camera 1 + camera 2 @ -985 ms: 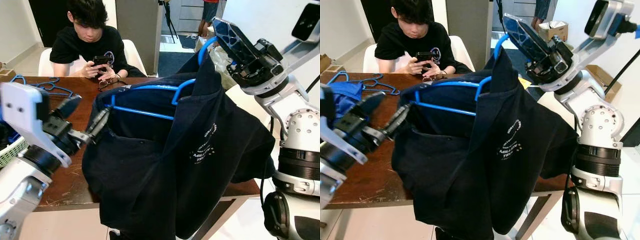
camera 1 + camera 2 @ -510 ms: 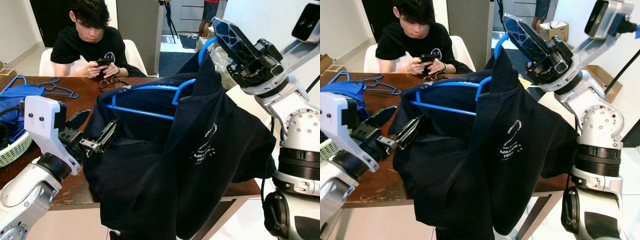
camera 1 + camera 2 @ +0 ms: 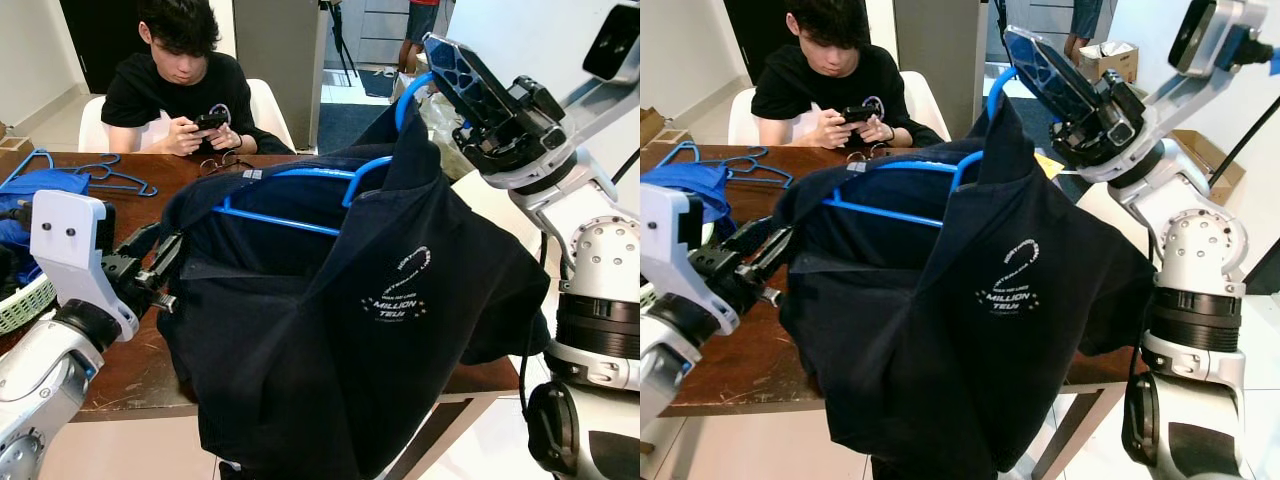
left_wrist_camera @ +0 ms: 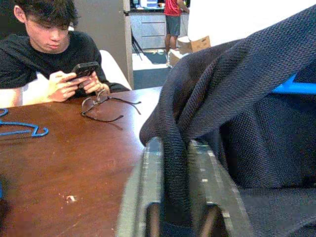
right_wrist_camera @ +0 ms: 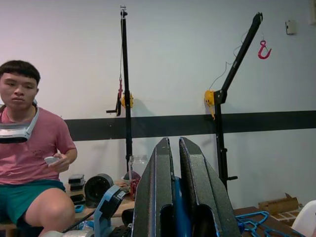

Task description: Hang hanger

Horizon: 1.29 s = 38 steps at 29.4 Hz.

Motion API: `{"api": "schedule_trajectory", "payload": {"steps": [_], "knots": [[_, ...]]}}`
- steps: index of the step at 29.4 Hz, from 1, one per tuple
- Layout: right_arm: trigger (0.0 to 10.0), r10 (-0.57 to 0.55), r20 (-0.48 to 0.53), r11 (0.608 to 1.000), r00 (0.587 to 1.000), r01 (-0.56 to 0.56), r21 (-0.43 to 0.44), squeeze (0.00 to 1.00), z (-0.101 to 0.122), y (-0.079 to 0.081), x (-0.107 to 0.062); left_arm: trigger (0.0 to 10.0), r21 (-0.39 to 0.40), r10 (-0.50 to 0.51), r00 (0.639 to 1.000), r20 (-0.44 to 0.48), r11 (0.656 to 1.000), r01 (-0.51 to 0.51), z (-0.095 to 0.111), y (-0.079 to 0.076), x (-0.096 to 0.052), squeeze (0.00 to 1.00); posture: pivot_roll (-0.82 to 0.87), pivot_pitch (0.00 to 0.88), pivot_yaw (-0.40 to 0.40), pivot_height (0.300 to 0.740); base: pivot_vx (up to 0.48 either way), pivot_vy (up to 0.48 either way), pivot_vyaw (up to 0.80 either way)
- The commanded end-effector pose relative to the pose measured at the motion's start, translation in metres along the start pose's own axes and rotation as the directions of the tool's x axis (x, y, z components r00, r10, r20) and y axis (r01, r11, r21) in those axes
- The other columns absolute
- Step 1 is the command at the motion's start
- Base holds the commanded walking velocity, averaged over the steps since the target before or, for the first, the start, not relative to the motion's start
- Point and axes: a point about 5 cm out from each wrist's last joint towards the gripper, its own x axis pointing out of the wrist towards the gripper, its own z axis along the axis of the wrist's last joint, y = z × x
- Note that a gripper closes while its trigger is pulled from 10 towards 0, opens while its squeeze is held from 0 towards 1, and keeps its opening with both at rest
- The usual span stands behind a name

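— Where is the hanger?

— The blue hanger (image 3: 290,205) is up in the air over the table (image 3: 130,370), inside the dark shirt (image 3: 380,330) that hangs from it. My right gripper (image 3: 440,62) holds its hook high on my right side; in the right wrist view my two fingers (image 5: 153,197) are closed on the blue hook between them.

— And your left gripper?

— My left gripper (image 3: 160,268) is at the shirt's left edge, beside the end of the hanger. The left wrist view shows its fingers pinched on a fold of the dark knit cloth, which runs straight down between them.

— What else is around?

— A person in a black shirt (image 3: 175,85) sits across the table looking at a phone (image 3: 207,121), with a pair of glasses (image 4: 101,106) on the wood just in front of them. More blue hangers (image 3: 95,178) lie at the far left of the table, near a basket (image 3: 25,300) with blue cloth in it.
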Motion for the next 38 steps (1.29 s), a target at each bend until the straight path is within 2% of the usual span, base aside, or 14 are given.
{"api": "schedule_trajectory", "payload": {"steps": [1, 7, 12, 14, 15, 16, 18, 21, 24, 30, 31, 32, 33, 38], "knots": [[0.0, 0.015, 0.017, 0.999, 1.0, -0.014, -0.049, 0.0, 0.01, 0.003, 0.002, 0.0, 0.038, 0.029, 1.0, -0.002, 0.999, -0.029, 0.001, 0.008, 0.001, 0.0, 0.14, 0.0, -0.035, 0.735, 0.0, 0.0, 0.0], [0.0, 0.015, 0.017, 0.999, 1.0, -0.014, -0.05, 0.0, 0.01, 0.005, 0.002, 0.0, 0.144, 0.053, 0.998, 0.03, 0.988, -0.057, 0.014, 0.027, 0.008, 0.0, 0.15, 0.0, -0.03, 0.735, 0.0, 0.0, 0.0], [0.0, 0.043, -0.057, 0.999, 0.997, -0.045, -0.026, 0.0, -0.001, 0.009, 0.001, 0.0, 0.252, 0.07, 0.996, 0.056, 0.964, -0.082, 0.029, 0.044, 0.012, 0.0, 0.15, 0.0, -0.031, 0.735, 0.0, 0.0, 0.0], [0.0, 0.043, -0.057, 0.999, 0.997, -0.045, -0.026, 0.0, -0.001, 0.009, 0.001, 0.0, 0.252, 0.07, 0.996, 0.056, 0.964, -0.082, 0.029, 0.044, 0.012, 0.0, 0.15, 0.0, -0.031, 0.735, 0.0, 0.0, 0.0], [0.0, 0.078, -0.11, 0.997, 0.991, -0.078, 0.003, 0.0, -0.01, 0.014, 0.001, 0.0, 0.299, 0.084, 0.993, 0.08, 0.948, -0.105, 0.039, 0.054, 0.014, 0.0, 0.15, 0.0, -0.028, 0.735, 0.0, 0.0, 0.0], [0.0, 0.078, -0.11, 0.997, 0.991, -0.078, 0.003, 0.0, -0.01, 0.014, 0.001, 0.0, 0.299, 0.084, 0.993, 0.08, 0.948, -0.105, 0.039, 0.054, 0.014, 0.0, 0.15, 0.0, -0.028, 0.735, 0.0, 0.0, 0.0], [0.0, 0.145, -0.226, 0.989, 0.963, -0.138, 0.046, 0.0, -0.028, 0.024, 0.001, 0.0, 0.357, 0.105, 0.986, 0.133, 0.922, -0.147, 0.06, 0.07, 0.017, 0.0, 0.15, 0.0, -0.028, 0.735, 0.0, 0.0, 0.0], [0.0, 0.169, -0.313, 0.986, 0.934, -0.162, 0.049, 0.0, -0.042, 0.03, 0.001, 0.0, 0.37, 0.088, 0.983, 0.164, 0.918, -0.144, 0.073, 0.072, 0.021, 0.0, 0.14, 0.0, -0.027, 0.735, 0.0, 0.0, 0.0], [0.0, 0.172, -0.331, 0.985, 0.928, -0.168, 0.043, 0.0, -0.045, 0.032, 0.002, 0.0, 0.366, 0.069, 0.982, 0.174, 0.922, -0.129, 0.075, 0.069, 0.025, 0.0, 0.14, 0.001, -0.025, 0.735, 0.0, 0.0, 0.0], [0.0, 0.148, -0.226, 0.989, 0.963, -0.144, 0.035, 0.0, -0.031, 0.03, 0.005, 0.0, 0.341, 0.045, 0.987, 0.153, 0.935, -0.095, 0.064, 0.064, 0.026, 0.0, 0.14, 0.004, -0.026, 0.735, 0.0, 0.0, 0.0], [0.0, 0.103, -0.095, 0.994, 0.99, -0.101, 0.033, 0.0, -0.016, 0.023, 0.006, 0.0, 0.337, 0.04, 0.991, 0.124, 0.938, -0.08, 0.056, 0.063, 0.025, 0.0, 0.14, 0.004, -0.026, 0.735, 0.0, 0.0, 0.0], [0.0, 0.103, -0.095, 0.994, 0.99, -0.101, 0.033, 0.0, -0.016, 0.023, 0.006, 0.0, 0.337, 0.04, 0.991, 0.124, 0.938, -0.08, 0.056, 0.063, 0.025, 0.0, 0.14, 0.004, -0.026, 0.735, 0.0, 0.0, 0.0], [0.0, 0.074, -0.019, 0.997, 0.997, -0.073, 0.037, 0.0, -0.006, 0.018, 0.005, 0.0, 0.327, 0.043, 0.993, 0.111, 0.942, -0.077, 0.051, 0.063, 0.024, 0.0, 0.14, 0.007, -0.026, 0.735, 0.0, 0.0, 0.0], [0.0, 0.003, 0.132, 0.999, 0.991, -0.009, 0.048, 0.0, 0.014, 0.006, -0.003, 0.0, 0.31, 0.057, 0.995, 0.086, 0.947, -0.081, 0.04, 0.065, 0.021, 0.0, 0.14, 0.007, -0.027, 0.735, 0.0, 0.0, 0.0]]}}
